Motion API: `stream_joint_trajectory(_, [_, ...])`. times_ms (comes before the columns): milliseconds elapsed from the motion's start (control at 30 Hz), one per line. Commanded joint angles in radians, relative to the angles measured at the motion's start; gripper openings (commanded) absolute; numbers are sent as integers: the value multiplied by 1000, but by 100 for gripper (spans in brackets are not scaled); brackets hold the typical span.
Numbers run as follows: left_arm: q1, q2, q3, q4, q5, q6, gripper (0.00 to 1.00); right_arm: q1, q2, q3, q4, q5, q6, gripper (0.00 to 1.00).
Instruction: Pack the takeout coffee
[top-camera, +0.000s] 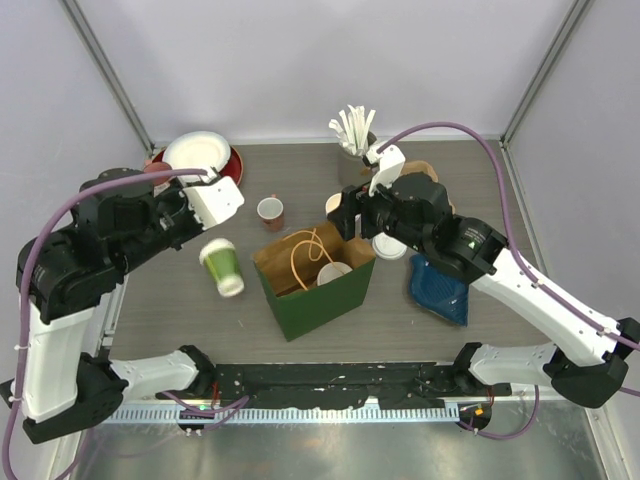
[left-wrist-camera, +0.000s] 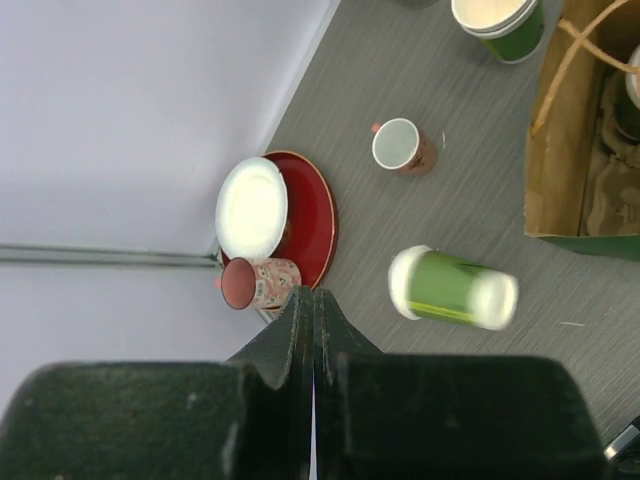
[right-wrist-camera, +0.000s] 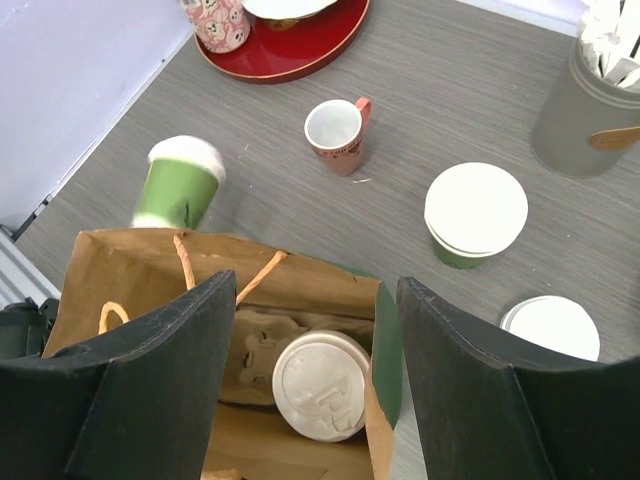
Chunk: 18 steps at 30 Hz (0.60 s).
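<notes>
One takeout coffee, a green cup with a white lid (right-wrist-camera: 318, 385), stands inside the open green paper bag (top-camera: 322, 297), on a cardboard cup carrier (right-wrist-camera: 250, 345). My right gripper (right-wrist-camera: 315, 290) hangs open over the bag's mouth with nothing between its fingers. A second green cup (top-camera: 222, 266) lies tipped on the table left of the bag and looks blurred in both wrist views. My left gripper (left-wrist-camera: 308, 295) is shut and empty, above the table beside that cup. Another lidded green cup (right-wrist-camera: 476, 213) stands behind the bag, and a further white lid (right-wrist-camera: 550, 325) shows near it.
A small red-and-white cup (top-camera: 270, 211) stands behind the bag. A red tray (left-wrist-camera: 318, 215) at the back left carries a white plate (left-wrist-camera: 250, 207), with a pink patterned tumbler (left-wrist-camera: 255, 283) beside it. A grey straw holder (right-wrist-camera: 585, 110) is at the back. A blue pouch (top-camera: 440, 288) lies right.
</notes>
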Motion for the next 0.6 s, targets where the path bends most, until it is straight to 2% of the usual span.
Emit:
stream_joint_trajectory(0, [-14, 5, -15, -120, 60, 30, 0, 3, 12, 55, 48, 39, -13, 70])
stream_joint_trajectory(67, [-14, -22, -94, -115, 66, 44, 0, 5, 17, 58, 51, 35, -4, 71])
stream_joint_trajectory(100, [-14, -47, -148, -51, 51, 41, 0, 5, 18, 58, 51, 31, -3, 70])
stream_joint_trajectory(133, [-13, -73, -214, -8, -11, 27, 0, 5, 17, 52, 55, 27, -1, 70])
stream_joint_trajectory(167, [-10, -116, -347, 35, -49, 19, 8, 5, 15, 47, 62, 21, 2, 70])
stream_joint_trajectory(267, [61, -119, -498, 164, -144, -57, 28, 3, 14, 38, 70, 15, -3, 70])
stream_joint_trajectory(333, [152, -89, -514, 239, -133, -97, 43, 5, 18, 43, 70, 2, -6, 70])
stream_joint_trajectory(367, [248, -60, -511, 262, -98, -126, 45, 5, 18, 43, 70, -10, -7, 70])
stream_joint_trajectory(400, [293, -46, -512, 312, -86, -137, 48, 5, 17, 44, 70, -16, -9, 70])
stream_joint_trajectory(567, [415, 43, -534, 402, -60, -162, 64, 5, -11, 24, 68, -16, -20, 70])
